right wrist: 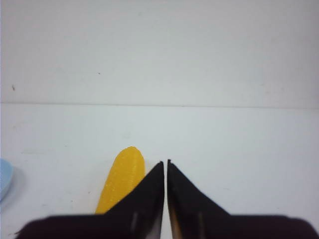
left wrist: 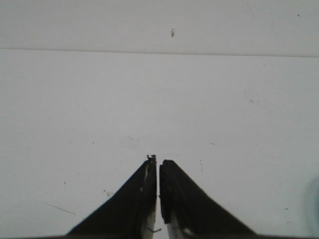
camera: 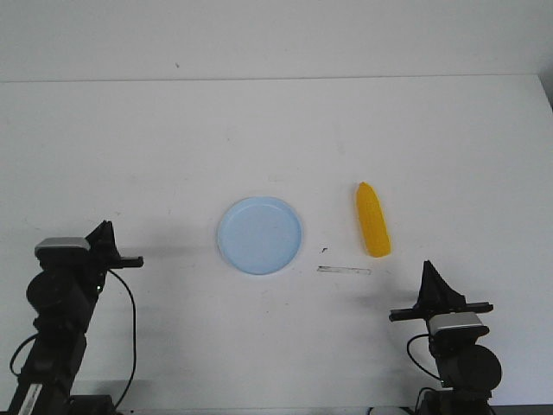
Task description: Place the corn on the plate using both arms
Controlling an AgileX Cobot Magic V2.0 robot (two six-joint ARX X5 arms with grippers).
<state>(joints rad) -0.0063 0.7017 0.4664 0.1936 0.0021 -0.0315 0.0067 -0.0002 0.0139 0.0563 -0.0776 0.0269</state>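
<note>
The yellow-orange corn [camera: 372, 220] lies on the white table, right of the pale blue plate [camera: 260, 235], its pointed end away from me. In the right wrist view the corn [right wrist: 122, 181] lies just beyond and beside the fingers, and the plate's edge [right wrist: 4, 179] shows at the frame's side. My right gripper [camera: 429, 268] [right wrist: 165, 162] is shut and empty, near the table's front, short of the corn. My left gripper [camera: 107, 226] [left wrist: 158, 160] is shut and empty at the front left, well left of the plate.
A thin dark strip [camera: 344, 271] lies on the table between the plate and the right gripper. A small dark speck [camera: 323, 250] sits next to it. The table's back edge [camera: 276, 79] meets a white wall.
</note>
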